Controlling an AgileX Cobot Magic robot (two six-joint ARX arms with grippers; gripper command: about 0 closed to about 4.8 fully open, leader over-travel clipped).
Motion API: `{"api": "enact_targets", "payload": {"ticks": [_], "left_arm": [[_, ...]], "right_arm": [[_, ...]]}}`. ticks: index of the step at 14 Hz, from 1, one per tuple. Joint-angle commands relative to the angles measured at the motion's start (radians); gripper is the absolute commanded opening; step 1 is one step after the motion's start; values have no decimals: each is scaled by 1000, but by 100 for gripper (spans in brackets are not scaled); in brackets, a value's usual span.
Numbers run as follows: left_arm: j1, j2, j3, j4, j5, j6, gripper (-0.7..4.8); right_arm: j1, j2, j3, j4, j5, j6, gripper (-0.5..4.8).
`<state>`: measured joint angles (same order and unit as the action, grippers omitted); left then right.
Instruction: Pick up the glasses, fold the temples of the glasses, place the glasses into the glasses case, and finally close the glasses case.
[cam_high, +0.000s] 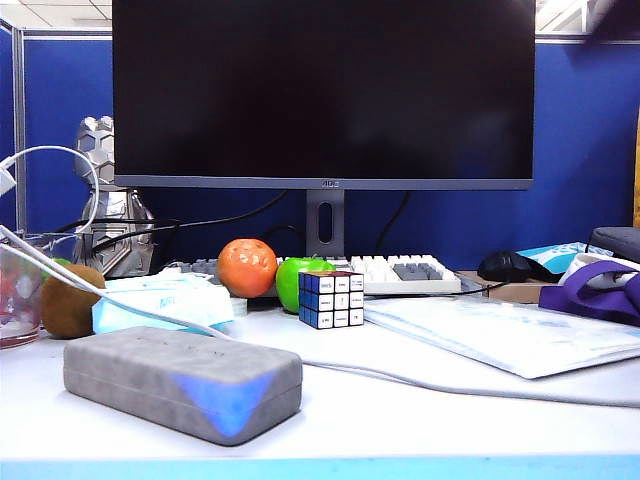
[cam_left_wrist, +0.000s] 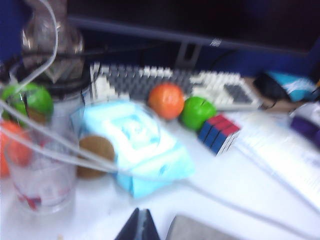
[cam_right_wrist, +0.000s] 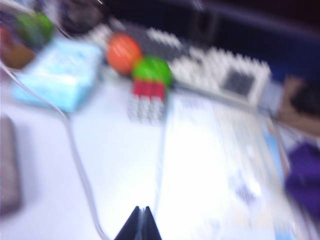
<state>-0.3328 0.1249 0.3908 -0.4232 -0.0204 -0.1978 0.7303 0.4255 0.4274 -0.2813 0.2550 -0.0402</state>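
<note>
We find the glasses case (cam_high: 183, 383) closed, near left on the table (cam_high: 420, 420); glasses not visible, presumably inside, so the task looks complete. Left gripper (cam_left_wrist: 139, 226) and right gripper (cam_right_wrist: 139, 224) hover above, jaws together, empty.

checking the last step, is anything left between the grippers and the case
Nothing visible does. The case lies shut on the table, glasses out of sight. Left gripper and right gripper are both shut and empty.
</note>
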Motion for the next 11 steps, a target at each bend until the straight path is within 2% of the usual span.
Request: {"api": "enact_targets", "payload": {"ticks": [1, 2, 3, 4, 8, 11], "left_arm": [[0, 0, -84, 46, -47, 11, -6], [0, 0, -98, 47, -52, 11, -6], [0, 0, -151, 78, -74, 30, -6], [0, 0, -182, 101, -74, 42, -6], [0, 0, -283, 139, -73, 42, -6], [0, 0, -383, 262, -73, 30, -6]], "right_arm": [[0, -16, -119, 34, 25, 50, -1], [0, -16, -142, 34, 34, 72, -1], [0, -16, -237, 48, 40, 188, -1], [0, -17, -283, 55, 40, 240, -1], [1, -18, -356, 44, 34, 254, -1], [2, -19, -363, 50, 32, 253, -1]]}}
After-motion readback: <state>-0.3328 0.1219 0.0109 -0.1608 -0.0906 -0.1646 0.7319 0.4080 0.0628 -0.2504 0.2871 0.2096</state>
